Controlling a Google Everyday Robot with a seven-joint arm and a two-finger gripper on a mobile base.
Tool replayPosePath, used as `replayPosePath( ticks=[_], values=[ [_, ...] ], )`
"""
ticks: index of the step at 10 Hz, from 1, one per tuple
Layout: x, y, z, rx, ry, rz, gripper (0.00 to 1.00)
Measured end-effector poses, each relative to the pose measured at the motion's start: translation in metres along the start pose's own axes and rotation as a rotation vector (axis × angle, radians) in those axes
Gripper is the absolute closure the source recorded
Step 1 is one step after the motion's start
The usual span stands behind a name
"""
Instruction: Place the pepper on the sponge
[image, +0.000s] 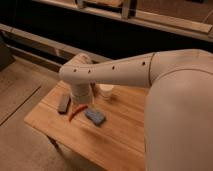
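The pepper (77, 112), slim, curved and red-orange, lies on the wooden table (120, 137) just below the arm's wrist. To its right rests a blue-grey rectangular block, the sponge (95, 116); the two are close but apart. The gripper (81, 101) hangs at the end of the white arm, directly above the pepper's upper end, mostly hidden behind the wrist housing.
A dark grey rectangular block (64, 103) lies left of the pepper. A white cup (106, 92) stands behind the arm. The table's left and front edges drop to the floor. The large white arm fills the right side of the view.
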Motion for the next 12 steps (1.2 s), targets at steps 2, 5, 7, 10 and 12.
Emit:
replayPosePath(
  ticks=[2, 5, 7, 10, 12],
  values=[
    [0.0, 0.0, 0.0, 0.0, 0.0, 0.0, 0.35],
    [0.0, 0.0, 0.0, 0.0, 0.0, 0.0, 0.35],
    [0.0, 0.0, 0.0, 0.0, 0.0, 0.0, 0.35],
    [-0.003, 0.001, -0.002, -0.001, -0.005, -0.002, 0.35],
    [-0.012, 0.009, -0.002, 0.009, -0.011, -0.012, 0.35]
  ],
)
